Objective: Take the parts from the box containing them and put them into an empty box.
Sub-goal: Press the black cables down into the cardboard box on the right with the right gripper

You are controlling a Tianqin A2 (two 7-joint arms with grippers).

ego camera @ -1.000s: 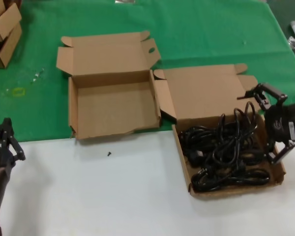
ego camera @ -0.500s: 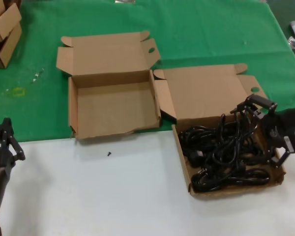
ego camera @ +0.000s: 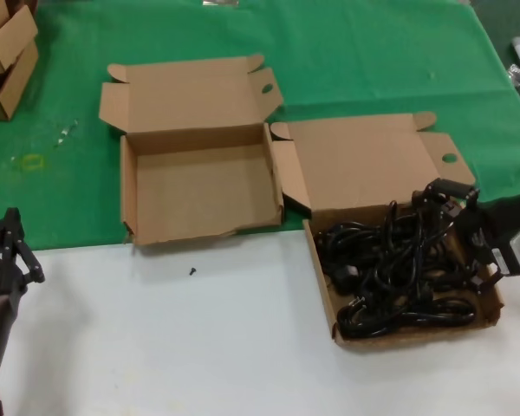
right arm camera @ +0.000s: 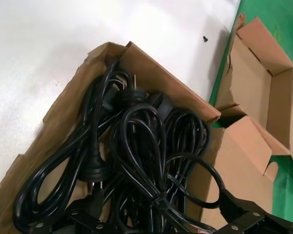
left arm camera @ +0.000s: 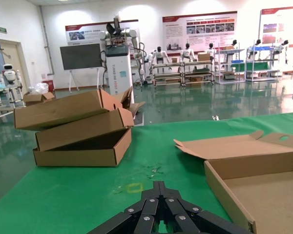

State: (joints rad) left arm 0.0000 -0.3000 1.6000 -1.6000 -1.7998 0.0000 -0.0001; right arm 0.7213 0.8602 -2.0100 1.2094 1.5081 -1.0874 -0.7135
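right claw (ego camera: 462, 232) spread open over the cords (ego camera: 399, 269) (in their box (ego camera: 331, 299)); left claw (ego camera: 7, 247) clenched, parked.

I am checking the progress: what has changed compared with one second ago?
The right gripper has come down from above the box's right edge into the power cords, open, gripping nothing yet. The empty box, the cords and the left gripper stayed as before.
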